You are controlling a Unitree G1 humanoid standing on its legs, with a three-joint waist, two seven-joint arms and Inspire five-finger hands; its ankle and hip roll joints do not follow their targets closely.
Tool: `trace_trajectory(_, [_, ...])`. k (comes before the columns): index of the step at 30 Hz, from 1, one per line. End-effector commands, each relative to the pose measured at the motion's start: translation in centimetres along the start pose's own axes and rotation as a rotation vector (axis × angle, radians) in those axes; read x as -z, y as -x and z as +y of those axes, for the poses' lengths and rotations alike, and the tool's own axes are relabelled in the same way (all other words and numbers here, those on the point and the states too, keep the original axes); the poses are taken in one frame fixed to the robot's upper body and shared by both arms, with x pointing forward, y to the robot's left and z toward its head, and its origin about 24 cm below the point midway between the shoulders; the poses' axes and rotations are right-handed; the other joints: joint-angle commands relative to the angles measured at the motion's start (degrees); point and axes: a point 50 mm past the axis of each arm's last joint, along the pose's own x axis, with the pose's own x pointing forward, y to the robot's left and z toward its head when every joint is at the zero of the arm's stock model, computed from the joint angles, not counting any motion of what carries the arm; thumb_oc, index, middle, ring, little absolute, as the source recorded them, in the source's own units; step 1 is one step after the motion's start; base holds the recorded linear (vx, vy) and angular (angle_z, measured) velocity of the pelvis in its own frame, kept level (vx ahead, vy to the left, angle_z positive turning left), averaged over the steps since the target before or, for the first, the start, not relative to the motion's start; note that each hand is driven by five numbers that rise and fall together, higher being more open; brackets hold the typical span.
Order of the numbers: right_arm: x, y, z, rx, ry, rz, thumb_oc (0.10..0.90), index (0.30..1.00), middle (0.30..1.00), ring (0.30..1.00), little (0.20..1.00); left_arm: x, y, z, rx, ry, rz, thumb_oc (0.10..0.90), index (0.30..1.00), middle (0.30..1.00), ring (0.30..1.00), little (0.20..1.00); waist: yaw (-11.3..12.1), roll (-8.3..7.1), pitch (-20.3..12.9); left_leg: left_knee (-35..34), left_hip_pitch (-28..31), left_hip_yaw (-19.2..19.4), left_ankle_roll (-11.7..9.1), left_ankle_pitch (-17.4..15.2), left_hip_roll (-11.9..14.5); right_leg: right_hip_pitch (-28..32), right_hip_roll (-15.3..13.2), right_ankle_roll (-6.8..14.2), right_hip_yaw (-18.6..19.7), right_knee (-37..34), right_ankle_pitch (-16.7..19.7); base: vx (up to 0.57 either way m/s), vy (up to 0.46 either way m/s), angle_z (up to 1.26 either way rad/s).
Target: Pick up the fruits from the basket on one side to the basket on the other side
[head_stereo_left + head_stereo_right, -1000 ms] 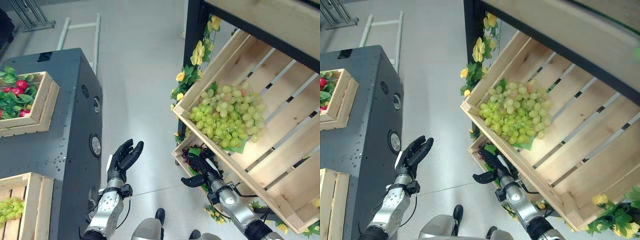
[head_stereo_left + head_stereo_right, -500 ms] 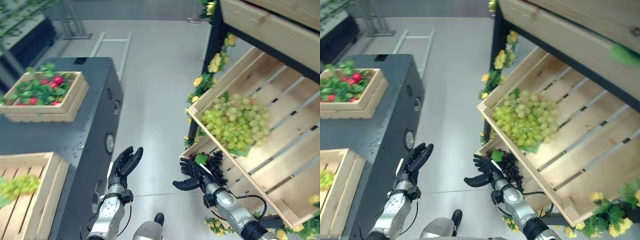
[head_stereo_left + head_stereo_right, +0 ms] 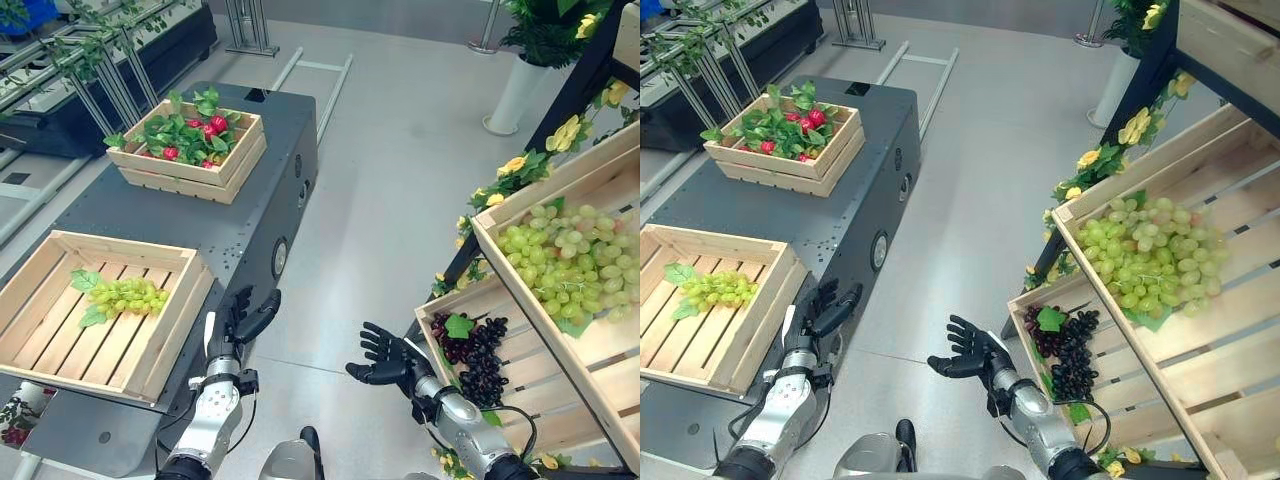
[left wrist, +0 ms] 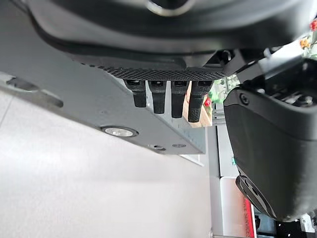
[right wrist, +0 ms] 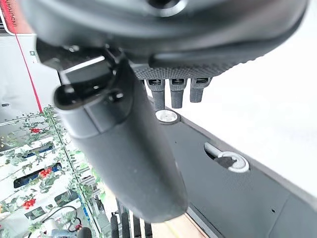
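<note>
At the lower centre of the left eye view, the right hand (image 3: 385,357) hangs over bare floor with its fingers spread and nothing in them. The dark grapes (image 3: 472,352) lie just to its right in the lower slatted crate (image 3: 520,395), on the wrist side, with the fingertips pointing away from them. Above that, at the right edge, the big heap of green grapes (image 3: 570,255) sits in the tilted upper crate (image 3: 500,215).

The left hand (image 3: 238,322) stands at lower left of centre, fingers loosely straight and empty, just beside the corner of the near crate (image 3: 150,345) on the dark grey cart (image 3: 255,200). A small bunch of green grapes (image 3: 128,295) with leaves rests in that crate, well left of the hand. Farther up the cart, the far crate (image 3: 185,180) holds red fruit among leaves; what kind of fruit is hard to tell.

Against the picture half a second back, the whole scene has shifted: the camera has swung, bringing the cart and both its crates fully into frame. The right hand has drawn a little away from the dark grapes, its fingers as spread as before.
</note>
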Motion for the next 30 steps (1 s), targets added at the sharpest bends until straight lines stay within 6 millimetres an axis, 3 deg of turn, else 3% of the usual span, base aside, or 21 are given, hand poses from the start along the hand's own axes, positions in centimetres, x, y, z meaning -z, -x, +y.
trace_trajectory(1, [-4.3, -0.6, 0.2, -0.01, -0.014, -0.236, 0.8, 0.9, 0.9, 0.9, 0.9, -3.8, -0.7, -1.0, 0.036, 0.036, -0.189, 0.8, 0.9, 0.9, 0.9, 0.9, 1.2, 2.05, -2.6, -2.3, 4.4, -2.7, -3.7, -4.4, 0.7, 0.9, -0.3, -1.2, -1.3, -5.5, 9.8, 0.07, 0.165, 0.03])
trace_trajectory(7, [-4.2, -0.9, -0.5, 0.065, -0.034, -0.224, 0.8, 0.9, 0.9, 0.9, 0.9, -3.4, 0.0, -1.5, 0.088, 0.011, -0.194, 0.8, 0.9, 0.9, 0.9, 0.9, 1.8, 3.13, -4.0, -4.7, 5.6, -3.3, -1.5, -5.3, -2.3, 0.6, -2.5, 1.0, -1.4, -8.9, 15.8, 0.06, 0.228, 0.06])
trace_trajectory(9, [-4.0, -0.8, -1.0, 0.09, -0.045, -0.212, 0.8, 0.9, 0.9, 0.9, 0.9, -3.8, 0.0, -1.8, 0.106, -0.011, -0.216, 0.8, 0.9, 0.9, 0.9, 0.9, 1.3, 3.85, -4.4, -7.4, 6.2, -6.3, 0.3, -4.6, -4.5, -2.4, -4.3, 1.6, 1.9, -2.2, 18.1, 0.09, 0.313, 0.12])
trace_trajectory(10, [-3.9, -0.8, -1.1, 0.095, -0.047, -0.21, 0.8, 0.9, 0.9, 0.9, 0.9, -4.0, 0.0, -1.9, 0.112, -0.02, -0.225, 0.8, 0.9, 0.9, 0.9, 0.9, 1.2, 3.98, -4.4, -7.8, 6.3, -6.9, 0.6, -4.5, -4.8, -3.2, -4.6, 1.6, 2.5, -0.7, 18.3, 0.07, 0.246, 0.35])
trace_trajectory(12, [-3.6, -0.4, -1.6, 0.109, -0.059, -0.202, 0.8, 0.9, 0.9, 0.9, 0.9, -4.2, 0.1, -2.1, 0.135, -0.058, -0.245, 0.8, 0.9, 0.9, 0.9, 0.9, 0.3, 4.72, -4.2, -10.2, 7.2, -9.2, 1.5, -3.6, -5.8, -6.9, -4.6, 0.8, 5.1, 10.3, 16.7, 0.08, 0.194, 0.45])
trace_trajectory(14, [-3.1, 0.0, -2.0, 0.132, -0.077, -0.189, 0.8, 0.9, 0.9, 0.9, 0.9, -4.3, 0.1, -2.5, 0.18, -0.103, -0.255, 0.8, 0.9, 0.9, 0.9, 0.9, -1.8, 4.56, -4.1, -11.7, 7.9, -11.8, 1.5, -3.1, -6.4, -10.6, 0.2, -0.4, 10.2, 13.9, 13.2, 0.09, 0.039, 0.44])
trace_trajectory(16, [-2.7, 0.3, -2.1, 0.138, -0.086, -0.179, 0.8, 0.9, 0.9, 0.9, 0.9, -4.3, 0.1, -2.9, 0.207, -0.126, -0.261, 0.8, 0.9, 0.9, 0.9, 0.9, -3.7, 4.22, -4.0, -12.6, 8.5, -13.7, 1.2, -2.6, -6.4, -12.4, 4.9, -1.1, 13.8, 11.2, 11.2, 0.07, -0.081, 0.82])
trace_trajectory(18, [-2.6, 0.7, -2.3, 0.143, -0.101, -0.189, 0.8, 0.9, 0.9, 0.9, 0.9, -4.5, 0.1, -3.4, 0.238, -0.136, -0.277, 0.8, 0.9, 0.9, 0.9, 0.9, -6.4, 3.65, -4.0, -12.7, 8.1, -15.9, 0.9, -2.3, -6.4, -15.1, 12.1, -2.2, 20.1, 5.3, 9.5, 0.07, -0.141, 1.2])
trace_trajectory(20, [-3.0, 0.7, -2.8, 0.153, -0.107, -0.214, 0.8, 0.9, 0.9, 0.9, 0.9, -5.1, -0.2, -4.3, 0.264, -0.127, -0.3, 0.8, 0.9, 0.9, 0.9, 0.9, -7.4, 3.08, -4.0, -12.1, 7.7, -17.7, 0.8, -2.7, -7.3, -15.6, 15.6, -3.3, 22.6, 0.8, 8.8, 0.06, -0.139, 0.99])
trace_trajectory(23, [-3.7, -0.1, -3.8, 0.159, -0.116, -0.233, 0.8, 0.9, 0.9, 0.9, 0.9, -5.2, -0.7, -5.1, 0.257, -0.12, -0.295, 0.8, 0.9, 0.9, 0.9, 0.9, -6.6, 2.71, -4.3, -9.9, 6.7, -18.0, 1.3, -3.7, -7.8, -14.2, 15.1, -4.2, 22.3, -1.3, 8.3, 0.09, -0.132, 0.99])
trace_trajectory(25, [-4.3, -0.3, -3.5, 0.15, -0.127, -0.25, 0.8, 0.9, 0.9, 0.9, 0.9, -4.8, -0.5, -5.1, 0.254, -0.106, -0.282, 0.8, 0.9, 0.9, 0.9, 0.9, -6.5, 2.25, -4.9, -6.9, 6.3, -18.3, 1.1, -5.1, -8.3, -12.0, 15.9, -4.9, 24.3, -4.6, 8.3, 0.16, -0.135, 0.51])
trace_trajectory(26, [-4.2, -0.3, -3.4, 0.149, -0.131, -0.249, 0.8, 0.9, 0.9, 0.9, 0.9, -4.4, -0.3, -5.0, 0.251, -0.105, -0.267, 0.8, 0.9, 0.9, 0.9, 0.9, -5.8, 1.93, -5.4, -4.2, 5.8, -16.8, 0.7, -6.6, -8.6, -10.5, 14.8, -5.1, 22.0, -5.7, 8.0, 0.16, -0.091, 0.07])
trace_trajectory(27, [-4.2, -0.2, -3.5, 0.154, -0.121, -0.245, 0.8, 0.9, 0.9, 0.9, 0.9, -3.8, 0.0, -5.1, 0.257, -0.089, -0.239, 0.8, 0.9, 0.9, 0.9, 0.9, -5.7, 1.29, -5.4, 4.3, 2.5, -15.1, -1.0, -6.6, -7.9, -8.5, 14.2, -5.7, 22.9, -7.7, 8.6, 0.13, -0.051, -0.06])
trace_trajectory(28, [-4.2, -0.2, -3.5, 0.157, -0.116, -0.242, 0.8, 0.9, 0.9, 0.9, 0.9, -3.7, 0.0, -5.1, 0.259, -0.083, -0.231, 0.8, 0.9, 0.9, 0.9, 0.9, -5.8, 1.26, -5.4, 5.4, 1.8, -15.1, -1.4, -6.0, -7.6, -8.1, 14.3, -5.9, 23.2, -8.2, 8.8, 0.1, -0.018, 0.06])
trace_trajectory(30, [-4.2, 0.2, -4.0, 0.188, -0.112, -0.238, 0.8, 0.9, 0.9, 0.9, 0.9, -3.5, 0.3, -5.3, 0.288, -0.068, -0.22, 0.8, 0.9, 0.9, 0.9, 0.9, -5.9, 0.47, -5.3, 5.6, 0.9, -12.0, -3.5, -3.8, -3.4, -5.6, 12.9, -6.1, 20.7, -11.1, 9.5, 0.09, 0.05, 0.16])
